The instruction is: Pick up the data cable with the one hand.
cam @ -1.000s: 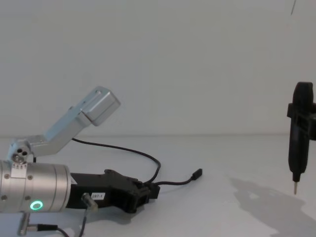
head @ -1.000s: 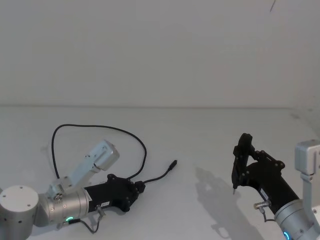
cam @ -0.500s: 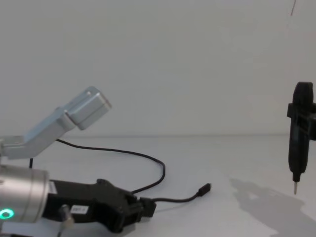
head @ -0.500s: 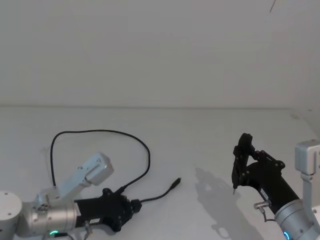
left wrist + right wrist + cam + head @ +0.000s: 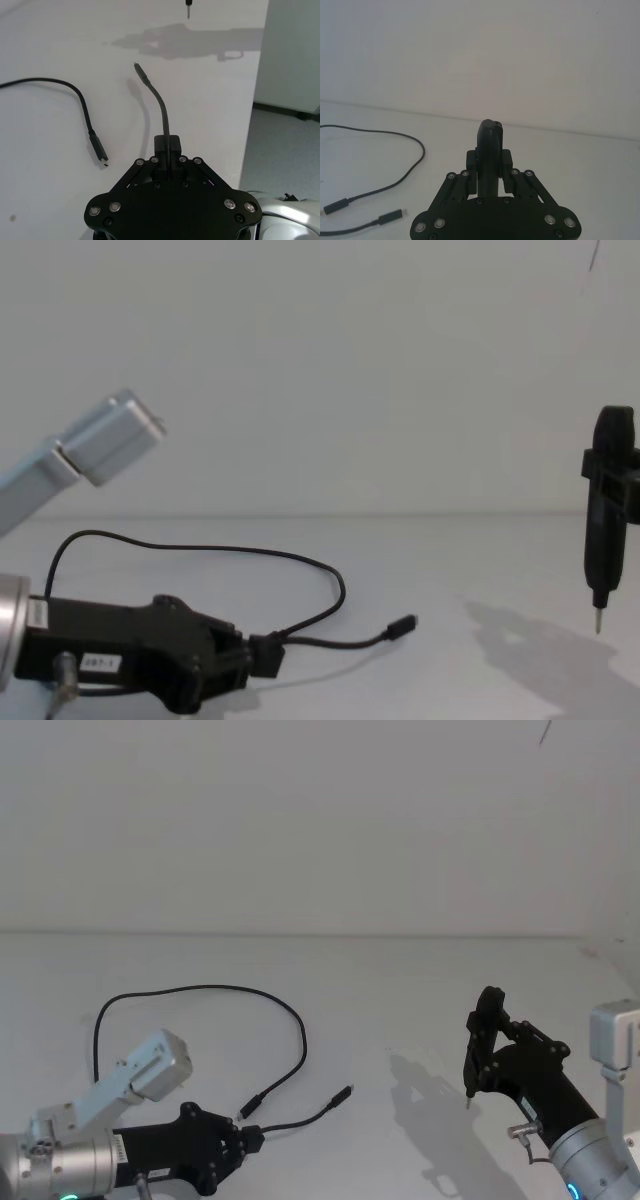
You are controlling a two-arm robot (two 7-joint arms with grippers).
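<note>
You have one data cable (image 5: 215, 986), two grippers and one pen-shaped tool (image 5: 608, 510) on the white table (image 5: 400, 970). The cable shows two small plugs. In the head view the left gripper (image 5: 250, 1137) sits low at about 7 o'clock on the table, its jaws clenched on the cable. From the jaws a short lead runs out toward 2 o'clock and ends in the first plug (image 5: 341, 1096). In the left wrist view this lead's shadow lies apart from it on the table. The second plug (image 5: 252, 1105) lies flat just beside the gripper's tips, at about 12 o'clock from them, with its nose toward 7 o'clock. From there the long strand climbs toward 1 o'clock. It then arcs across the 12 o'clock side and comes down at 9 o'clock behind the left arm. The loop's long axis therefore runs from 9 to 3 o'clock. The right gripper (image 5: 492, 1055) is at about 4 o'clock, well apart from the cable. Its jaws are clamped around the pen-shaped tool, which stands nearly upright with its metal tip down, off the table.
</note>
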